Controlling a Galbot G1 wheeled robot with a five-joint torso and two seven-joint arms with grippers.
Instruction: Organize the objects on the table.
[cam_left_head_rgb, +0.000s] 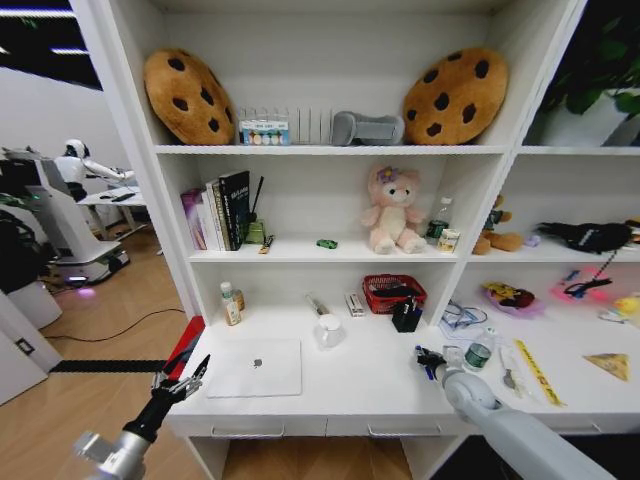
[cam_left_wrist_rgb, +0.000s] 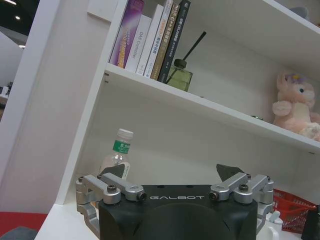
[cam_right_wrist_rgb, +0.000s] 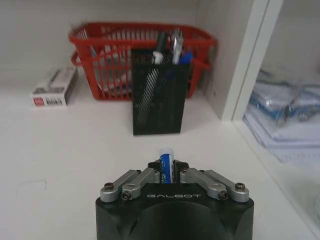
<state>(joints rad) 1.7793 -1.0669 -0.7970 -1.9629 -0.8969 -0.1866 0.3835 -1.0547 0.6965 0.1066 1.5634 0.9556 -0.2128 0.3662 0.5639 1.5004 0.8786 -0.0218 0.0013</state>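
Note:
My right gripper (cam_left_head_rgb: 430, 358) (cam_right_wrist_rgb: 166, 167) is shut on a blue pen (cam_right_wrist_rgb: 166, 164) and hovers over the white table (cam_left_head_rgb: 370, 385), a little in front of a black mesh pen holder (cam_left_head_rgb: 406, 316) (cam_right_wrist_rgb: 160, 97) that holds several pens. The slim silver laptop (cam_left_head_rgb: 253, 367) lies closed at the front left. My left gripper (cam_left_head_rgb: 186, 379) (cam_left_wrist_rgb: 171, 172) hangs open and holds nothing beside the table's front left corner. A tiny green toy car (cam_left_head_rgb: 327, 243) sits on the shelf above. At the far right lies a yellow wedge (cam_left_head_rgb: 607, 365).
A red basket (cam_left_head_rgb: 393, 292) (cam_right_wrist_rgb: 140, 45) stands behind the pen holder, with a small box (cam_right_wrist_rgb: 55, 87) next to it. A bottle (cam_left_head_rgb: 231, 303) (cam_left_wrist_rgb: 116, 155) stands at the back left. A white cup (cam_left_head_rgb: 328, 331), a small jar (cam_left_head_rgb: 478, 355) and a yellow ruler (cam_left_head_rgb: 537, 371) are also on the table.

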